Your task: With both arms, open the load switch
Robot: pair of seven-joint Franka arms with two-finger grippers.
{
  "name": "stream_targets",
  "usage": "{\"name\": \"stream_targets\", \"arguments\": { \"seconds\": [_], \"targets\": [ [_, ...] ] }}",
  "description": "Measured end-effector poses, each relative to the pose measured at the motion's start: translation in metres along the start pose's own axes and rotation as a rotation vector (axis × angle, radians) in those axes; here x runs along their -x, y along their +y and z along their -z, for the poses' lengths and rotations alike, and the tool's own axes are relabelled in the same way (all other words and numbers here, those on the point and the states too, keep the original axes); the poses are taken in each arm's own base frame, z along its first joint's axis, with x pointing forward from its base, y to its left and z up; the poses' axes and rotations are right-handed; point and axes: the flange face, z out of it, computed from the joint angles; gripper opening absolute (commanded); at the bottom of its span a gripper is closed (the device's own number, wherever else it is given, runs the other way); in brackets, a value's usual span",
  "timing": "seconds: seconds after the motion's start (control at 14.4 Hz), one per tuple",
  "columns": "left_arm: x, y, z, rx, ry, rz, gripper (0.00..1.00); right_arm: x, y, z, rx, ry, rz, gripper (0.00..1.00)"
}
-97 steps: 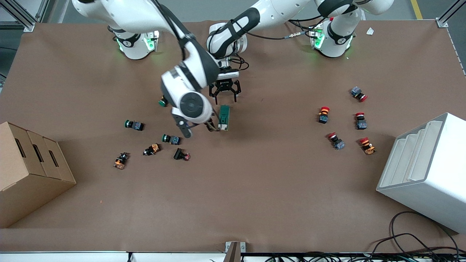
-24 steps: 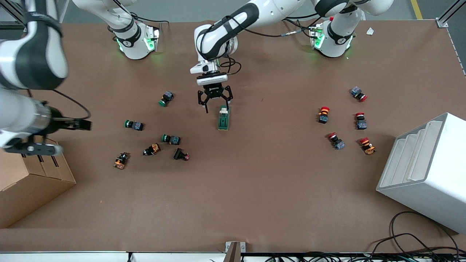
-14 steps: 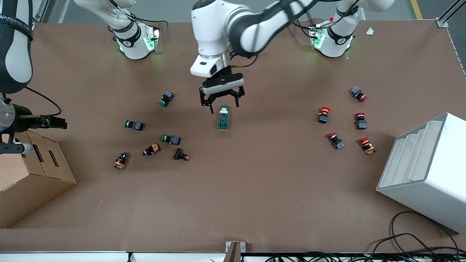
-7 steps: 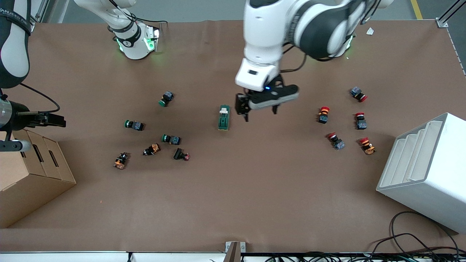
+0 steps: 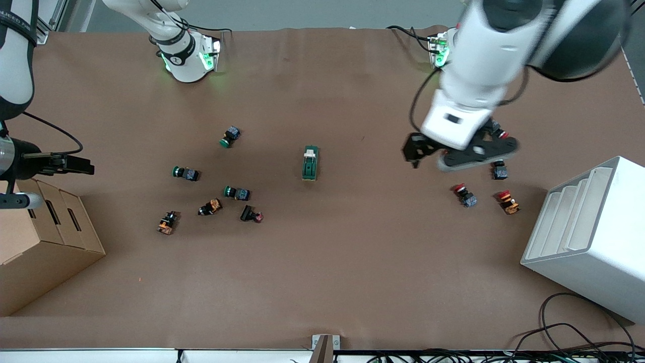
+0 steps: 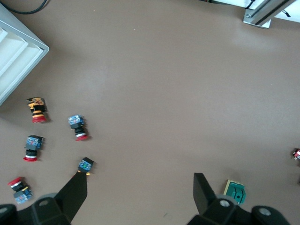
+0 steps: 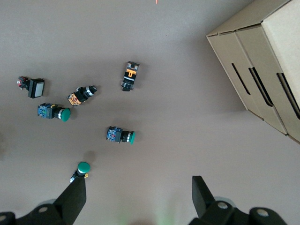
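Note:
The load switch (image 5: 310, 163), a dark-green block, lies alone mid-table. Its white lever sits at the end farther from the front camera. My left gripper (image 5: 453, 157) hangs high over the red-capped buttons toward the left arm's end, well apart from the switch. In the left wrist view its fingers (image 6: 75, 193) stand wide open around nothing, and the load switch (image 6: 235, 191) shows beside one finger. My right gripper (image 5: 75, 165) hangs above the cardboard box's end of the table. The right gripper (image 7: 137, 194) is open and empty in its wrist view.
Green-capped buttons (image 5: 231, 136) (image 5: 185, 173) (image 5: 237, 192) lie toward the right arm's end, with a cardboard box (image 5: 45, 242) past them. Red-capped buttons (image 5: 463, 195) (image 5: 508, 201) lie by a white stepped rack (image 5: 589, 237). Cables (image 5: 579, 338) trail at the near edge.
My left gripper has risen from just above the load switch and swung toward the left arm's end, over the red buttons. The right arm has risen and moved back toward the cardboard box. The switch stays put.

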Motion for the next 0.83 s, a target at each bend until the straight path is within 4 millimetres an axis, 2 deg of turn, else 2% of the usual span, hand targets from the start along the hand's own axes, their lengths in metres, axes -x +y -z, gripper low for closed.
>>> {"name": "stream_targets", "arguments": {
  "seconds": [0.21, 0.35, 0.63, 0.76, 0.83],
  "targets": [
    [-0.034, -0.069, 0.016, 0.053, -0.040, -0.028, 1.00, 0.002, 0.000, 0.005, 0.000, 0.009, 0.001, 1.00],
    [-0.040, -0.112, 0.029, 0.010, -0.061, -0.090, 1.00, 0.004, -0.001, 0.008, 0.018, 0.012, 0.003, 1.00],
    [-0.032, -0.192, 0.044, -0.038, -0.105, -0.162, 1.00, 0.006, -0.009, 0.010, 0.056, 0.010, 0.016, 1.00],
    [-0.018, -0.217, 0.048, -0.030, -0.118, -0.141, 1.00, 0.010, -0.006, 0.011, 0.049, -0.005, 0.006, 1.00],
    [-0.010, -0.224, 0.050, -0.030, -0.121, -0.135, 1.00, 0.013, -0.001, 0.015, 0.033, -0.003, -0.003, 1.00]
  ]
}}
